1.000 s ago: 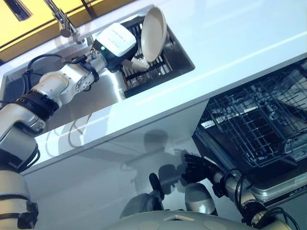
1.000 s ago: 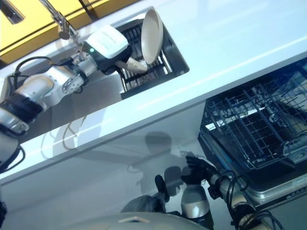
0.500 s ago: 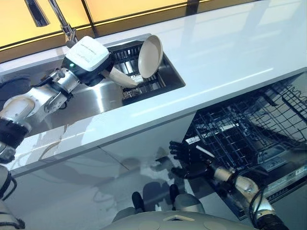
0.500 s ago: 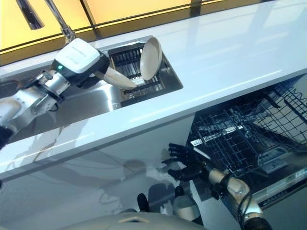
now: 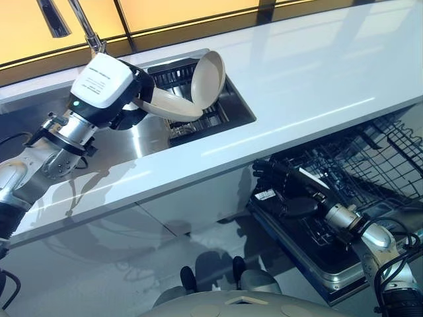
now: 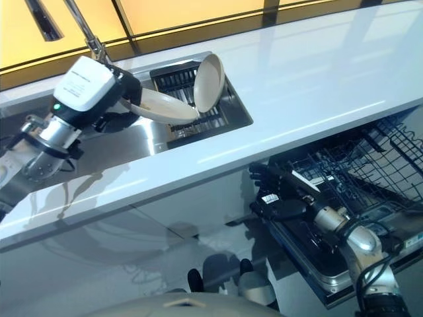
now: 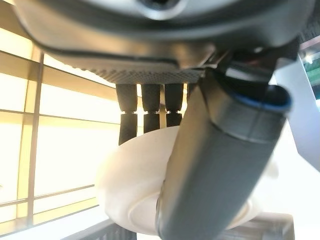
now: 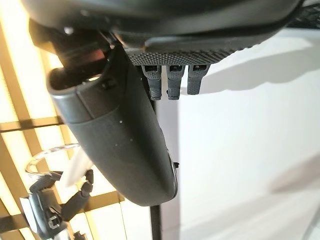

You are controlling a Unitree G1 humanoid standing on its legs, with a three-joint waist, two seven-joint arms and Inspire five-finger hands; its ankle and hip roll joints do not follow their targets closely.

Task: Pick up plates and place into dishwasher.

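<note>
The white counter (image 5: 317,72) fills the upper frame, with the sink (image 5: 132,135) at upper left and the open dishwasher rack (image 5: 370,165) at lower right. Over the sink, the left hand (image 5: 129,99) pinches a cream plate (image 5: 173,105) between thumb and fingers; another plate (image 5: 208,77) stands upright just beside it. The right hand (image 5: 281,181), fingers spread, rises at the rack, so the plate should be lifted level and clear of its neighbour before swinging across.

Counter (image 5: 317,72): long, glossy white, running across the room. Sink (image 5: 142,135): stainless steel, sunk into the counter. Faucet (image 5: 82,26): slim metal, rising behind the sink. Panels (image 5: 185,10): warm yellow-lit, split by dark vertical bars, behind the counter. Cabinet front (image 5: 165,224): pale, glossy, under the counter. Floor (image 5: 99,277): light grey, reflective.
</note>
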